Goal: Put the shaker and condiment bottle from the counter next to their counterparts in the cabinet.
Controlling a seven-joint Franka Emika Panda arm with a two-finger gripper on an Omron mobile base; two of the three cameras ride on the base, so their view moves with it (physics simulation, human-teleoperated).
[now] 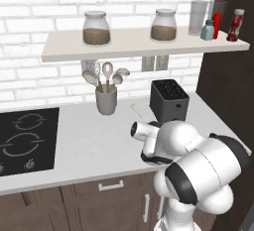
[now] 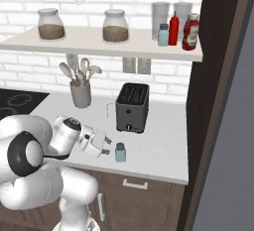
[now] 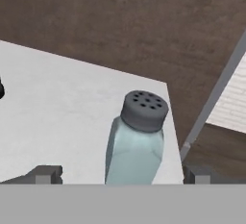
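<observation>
So the bottle [image 2: 191,31] already sits on the shelf [image 2: 99,44] by its twins, and now the gripper [image 2: 106,146], jaws spread wide, is low beside the shaker [image 2: 120,152] near the counter [image 2: 158,150] edge, so next it probably has to slide around it and squeeze.

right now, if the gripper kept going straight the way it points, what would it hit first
Most likely the shaker: it stands upright on the counter between the open gripper fingertips, just ahead. Exact gap is hard to judge.
</observation>
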